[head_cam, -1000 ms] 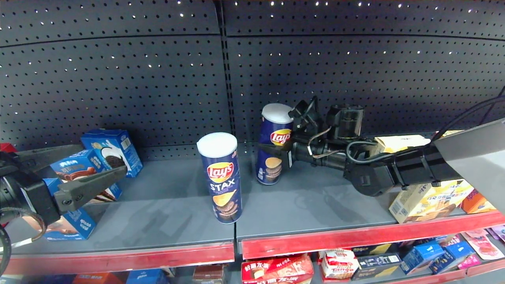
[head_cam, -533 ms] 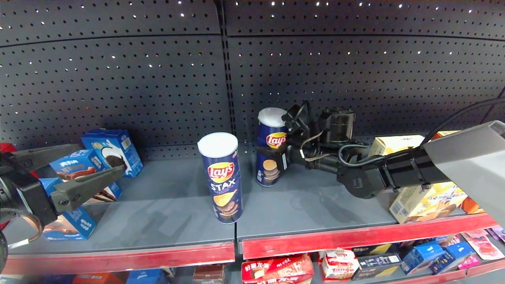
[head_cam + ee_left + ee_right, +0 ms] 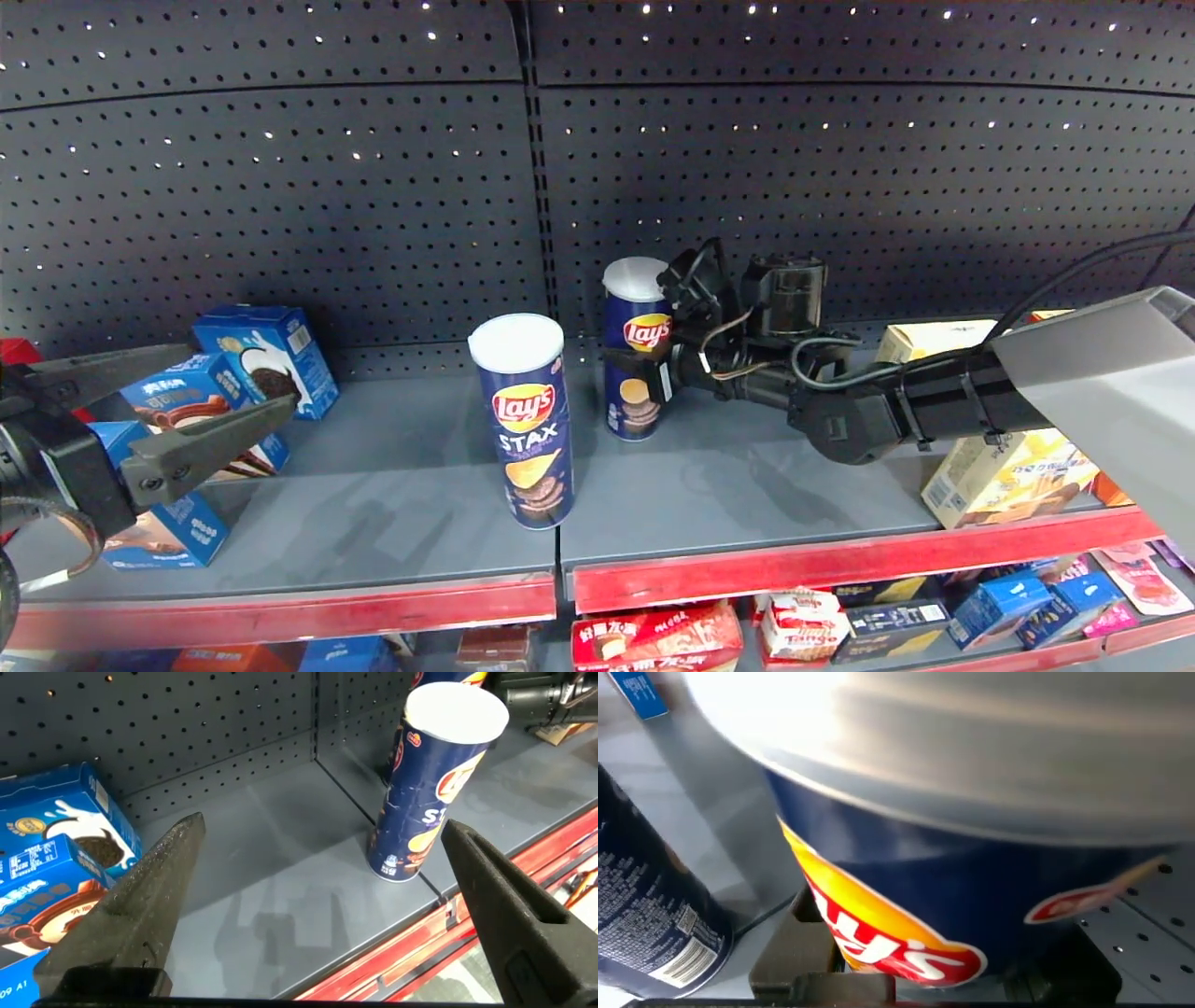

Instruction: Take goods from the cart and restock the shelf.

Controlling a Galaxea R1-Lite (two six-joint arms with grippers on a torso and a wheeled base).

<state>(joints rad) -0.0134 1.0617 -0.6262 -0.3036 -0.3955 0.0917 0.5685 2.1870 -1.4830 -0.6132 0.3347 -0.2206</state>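
Right gripper (image 3: 646, 370) clamped round rear chip can (image 3: 635, 313), at back of shelf (image 3: 373, 485). Risk: sloppy release or retreat tips it into front can (image 3: 523, 420), which stands near the edge. Left gripper (image 3: 243, 375) wide open, empty.

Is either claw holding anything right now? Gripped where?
Right claw is shut on the rear chip can, gripping it around the middle of its body. Left claw is open and holds nothing.

Close up, a pale-lidded blue chip can (image 3: 971, 868); a second dark can (image 3: 645, 905) near it on the grey shelf (image 3: 738, 793)
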